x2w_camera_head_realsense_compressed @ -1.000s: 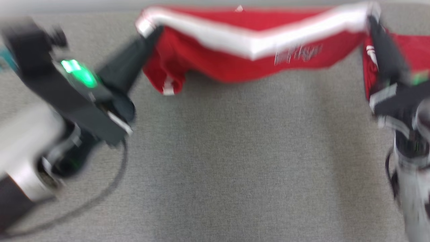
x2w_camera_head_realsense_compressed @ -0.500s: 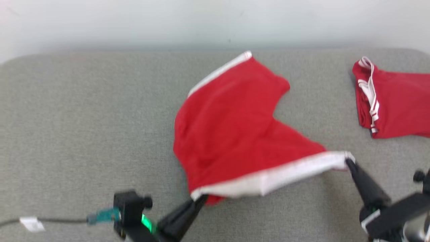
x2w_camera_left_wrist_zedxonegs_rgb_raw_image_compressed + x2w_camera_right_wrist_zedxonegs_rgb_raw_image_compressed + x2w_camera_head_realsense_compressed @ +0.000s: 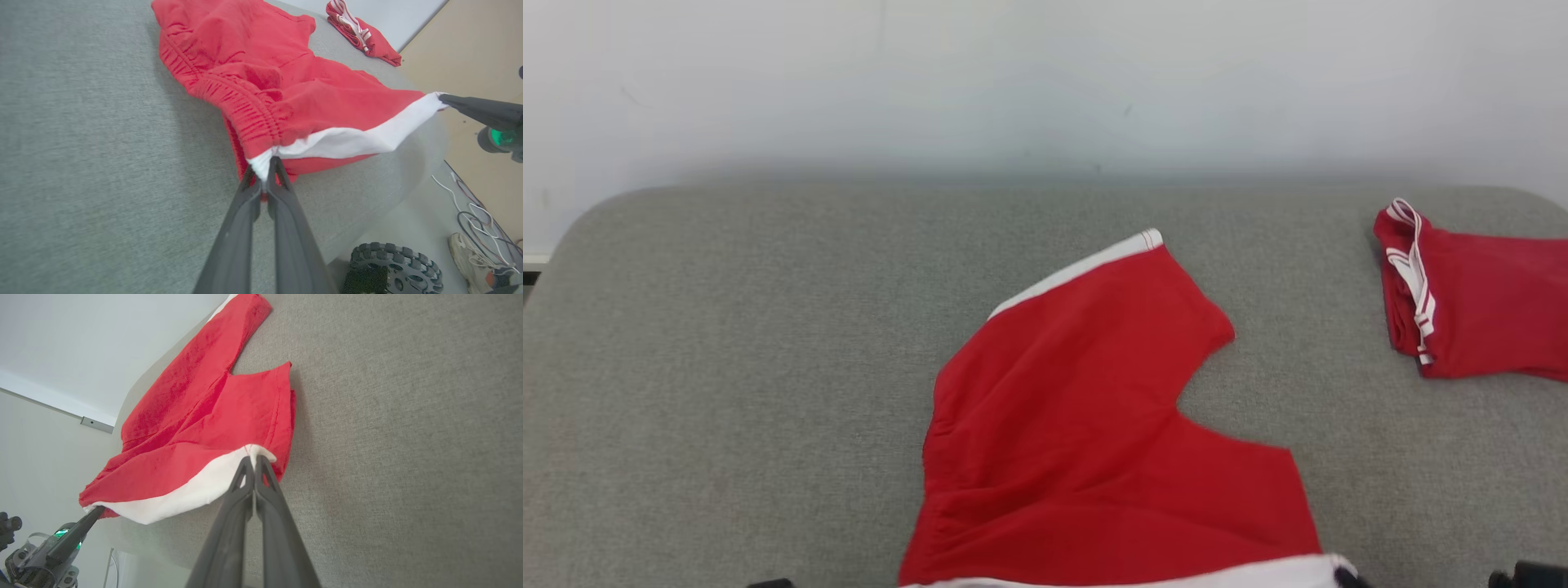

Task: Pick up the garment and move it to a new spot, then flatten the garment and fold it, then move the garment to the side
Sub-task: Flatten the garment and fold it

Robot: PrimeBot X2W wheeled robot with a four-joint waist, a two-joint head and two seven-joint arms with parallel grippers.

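Left tool point(image 3: 265, 163) and right tool point(image 3: 254, 459) each pinch one end of the white side stripe of the red shorts point(image 3: 1094, 425), spread over the middle of the grey table point(image 3: 727, 327), stripe raised at its near edge; flattening looks in hand, and the next move calls for an even pull

Head view's bottom edge crops the garment point(image 3: 1086, 441).

Head looks down at garment point(image 3: 1094, 425); wrists close, sharing it
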